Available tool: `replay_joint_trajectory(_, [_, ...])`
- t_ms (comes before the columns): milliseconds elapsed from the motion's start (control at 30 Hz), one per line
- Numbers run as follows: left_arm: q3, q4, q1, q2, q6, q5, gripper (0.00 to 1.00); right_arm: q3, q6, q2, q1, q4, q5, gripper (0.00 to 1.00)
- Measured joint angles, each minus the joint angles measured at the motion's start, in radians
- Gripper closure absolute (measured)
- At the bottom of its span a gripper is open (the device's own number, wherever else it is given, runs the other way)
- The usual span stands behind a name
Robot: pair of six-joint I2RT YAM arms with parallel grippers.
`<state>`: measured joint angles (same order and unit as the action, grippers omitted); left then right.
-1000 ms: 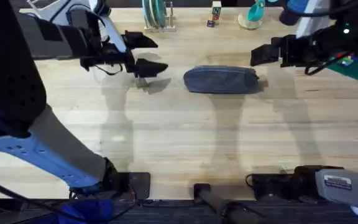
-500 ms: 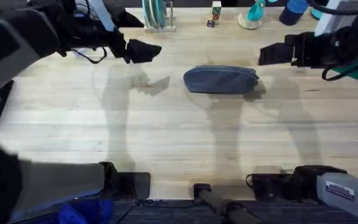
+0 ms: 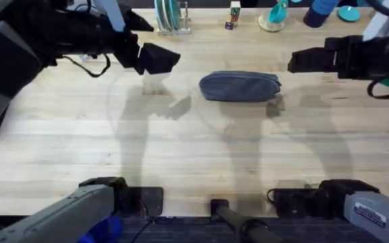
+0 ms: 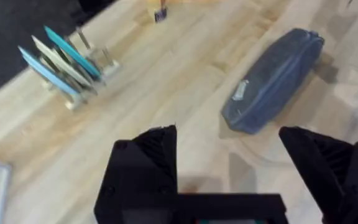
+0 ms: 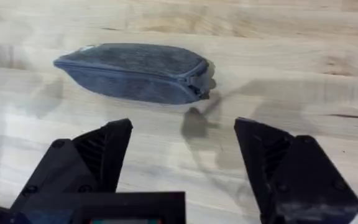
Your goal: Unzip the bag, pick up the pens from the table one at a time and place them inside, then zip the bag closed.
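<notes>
Bag (image 3: 240, 86) heathered matt cloth; table (image 3: 194, 155) pale grained wood, smooth.

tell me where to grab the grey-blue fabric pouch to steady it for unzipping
Probably pinch the grey-blue fabric pencil pouch at its narrow end toward the left arm, coming from above with the open left end effector. The pouch lies flat and lengthwise on the wooden table, and what looks like the zipper pull sits at the opposite end.

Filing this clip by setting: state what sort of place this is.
Probably a robot lab bench: two grippers, left and right, hover over a plank-grain wooden table bearing a grey-blue bag and a rack of plates.
</notes>
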<state>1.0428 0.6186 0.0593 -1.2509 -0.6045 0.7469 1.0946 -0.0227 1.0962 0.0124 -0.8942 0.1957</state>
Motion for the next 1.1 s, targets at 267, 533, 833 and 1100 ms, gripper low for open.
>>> replay_joint_trajectory(267, [0.0,0.13,0.0,0.029,0.015,-0.038,0.006,0.0,-0.022,-0.027,0.0,-0.057,0.016,0.005])
replay_joint_trajectory(533, [0.0,0.141,0.0,0.029,0.015,-0.057,0.006,0.0,-0.031,-0.026,0.054,-0.088,0.061,0.005])
replay_joint_trajectory(833, [0.0,0.141,0.0,0.029,0.015,-0.06,0.006,-0.001,0.023,0.012,0.232,-0.087,0.254,0.005])
replay_joint_trajectory(1100, [0.0,0.141,0.0,0.029,0.015,-0.06,0.006,-0.036,0.143,0.142,0.411,-0.087,0.49,0.006])
